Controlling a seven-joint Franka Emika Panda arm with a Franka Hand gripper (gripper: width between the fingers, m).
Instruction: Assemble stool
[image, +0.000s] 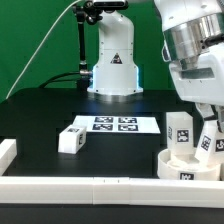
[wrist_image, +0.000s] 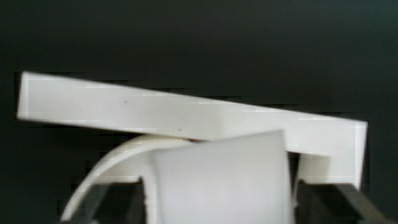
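Arm: white shell, grey ribbed band; base w/ blue light.

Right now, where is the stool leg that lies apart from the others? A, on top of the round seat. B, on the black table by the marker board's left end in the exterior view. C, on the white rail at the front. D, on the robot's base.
B: the loose leg lies on the black table by the exterior view's left end of the marker board, well apart from the seat.
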